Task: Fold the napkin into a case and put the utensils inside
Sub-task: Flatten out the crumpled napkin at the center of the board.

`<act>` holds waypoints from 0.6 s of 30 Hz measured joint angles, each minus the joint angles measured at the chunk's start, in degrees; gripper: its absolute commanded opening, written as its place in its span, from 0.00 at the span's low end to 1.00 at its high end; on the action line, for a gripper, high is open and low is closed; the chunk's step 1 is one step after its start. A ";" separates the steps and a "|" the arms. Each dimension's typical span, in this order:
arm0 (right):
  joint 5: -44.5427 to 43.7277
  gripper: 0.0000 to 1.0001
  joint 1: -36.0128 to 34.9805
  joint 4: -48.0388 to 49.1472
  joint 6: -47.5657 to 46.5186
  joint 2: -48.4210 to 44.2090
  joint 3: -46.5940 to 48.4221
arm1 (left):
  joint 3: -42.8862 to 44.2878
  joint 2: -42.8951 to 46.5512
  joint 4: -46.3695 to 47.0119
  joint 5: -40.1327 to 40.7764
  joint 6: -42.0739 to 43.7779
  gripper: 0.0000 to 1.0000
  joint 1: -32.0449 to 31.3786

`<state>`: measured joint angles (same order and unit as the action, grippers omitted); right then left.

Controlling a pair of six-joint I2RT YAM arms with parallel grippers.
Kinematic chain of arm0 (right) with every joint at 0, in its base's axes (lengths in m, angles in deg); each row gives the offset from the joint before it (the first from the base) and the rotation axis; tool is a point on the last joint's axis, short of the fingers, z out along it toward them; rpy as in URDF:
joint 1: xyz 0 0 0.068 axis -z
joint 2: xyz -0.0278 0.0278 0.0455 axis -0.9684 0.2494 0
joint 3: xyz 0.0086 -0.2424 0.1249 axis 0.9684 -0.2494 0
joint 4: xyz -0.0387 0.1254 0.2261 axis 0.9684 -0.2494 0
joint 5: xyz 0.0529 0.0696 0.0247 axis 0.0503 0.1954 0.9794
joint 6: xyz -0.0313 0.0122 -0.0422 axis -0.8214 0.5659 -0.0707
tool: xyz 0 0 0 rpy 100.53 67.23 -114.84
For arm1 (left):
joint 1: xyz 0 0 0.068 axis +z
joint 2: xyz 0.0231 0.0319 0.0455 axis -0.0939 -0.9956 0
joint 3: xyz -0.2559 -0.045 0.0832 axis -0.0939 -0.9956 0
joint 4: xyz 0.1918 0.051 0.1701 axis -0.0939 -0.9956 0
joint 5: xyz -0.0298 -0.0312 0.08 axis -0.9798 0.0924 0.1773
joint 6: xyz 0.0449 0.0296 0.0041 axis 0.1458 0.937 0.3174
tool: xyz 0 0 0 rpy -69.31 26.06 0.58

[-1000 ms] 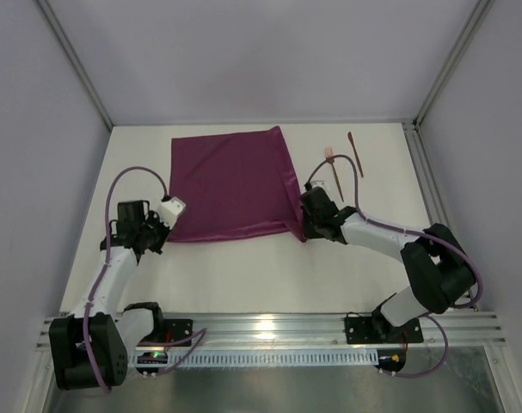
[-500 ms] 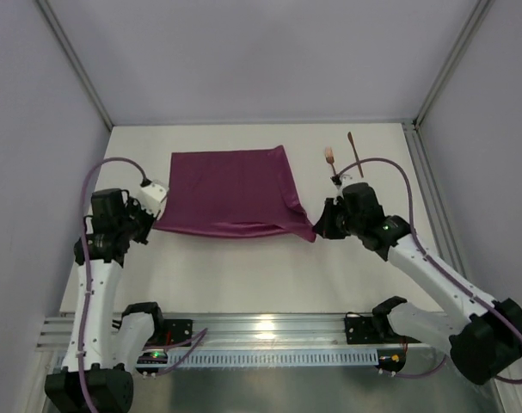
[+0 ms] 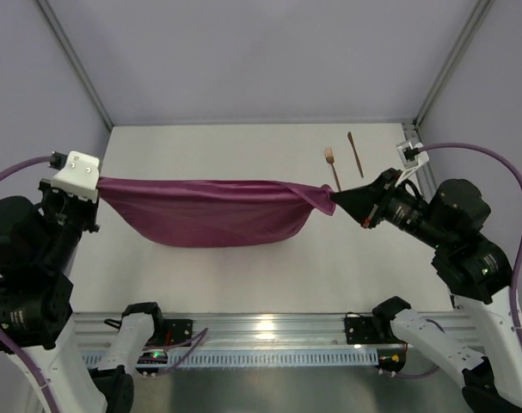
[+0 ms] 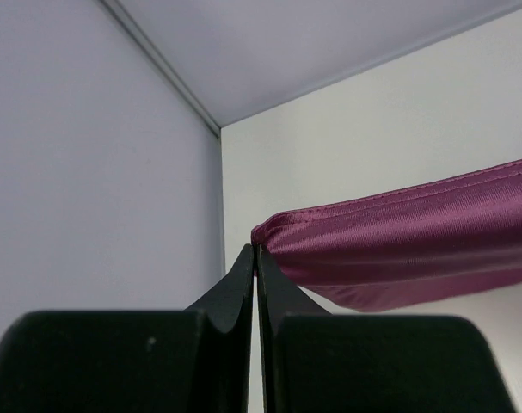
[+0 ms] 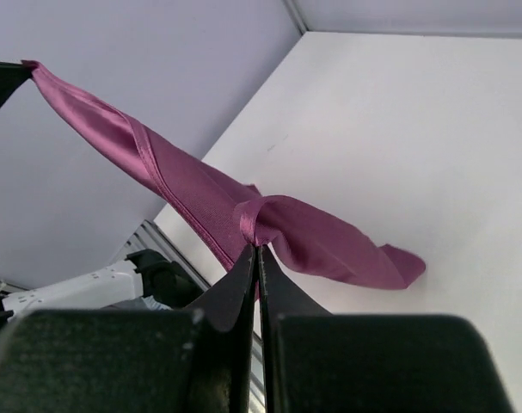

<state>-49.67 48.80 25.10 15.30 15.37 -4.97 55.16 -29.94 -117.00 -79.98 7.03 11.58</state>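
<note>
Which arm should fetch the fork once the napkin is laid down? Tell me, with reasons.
Right, probably. The right gripper, shut on a napkin corner, hangs close beside the fork and knife; the left gripper pinches the opposite corner far across the table. Either must release first.

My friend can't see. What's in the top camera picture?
A purple napkin hangs stretched between the left end effector and the right end effector, each pinching one corner. A fork and knife lie on the white table beyond.
</note>
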 measured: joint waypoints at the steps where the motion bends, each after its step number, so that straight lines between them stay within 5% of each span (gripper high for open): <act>1: 0.61 0.04 -0.02 0.13 0.33 0.02 0.90 | 0.61 0.07 0.15 1.51 -0.48 0.00 -0.02; 5: 2.80 0.04 0.48 1.42 0.55 4.00 2.51 | -3.76 -0.42 3.02 5.70 -1.77 0.00 0.00; 10: 9.11 0.04 6.78 7.06 3.23 19.45 7.43 | -9.27 -8.20 8.41 9.35 -4.46 0.00 0.00; 18: 10.73 0.04 10.45 7.85 5.75 54.95 44.96 | 8.61 -33.11 14.86 11.72 -10.01 0.00 0.00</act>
<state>-38.94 59.24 32.95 21.05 70.32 39.99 63.77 -63.05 -102.13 -68.27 -2.98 11.58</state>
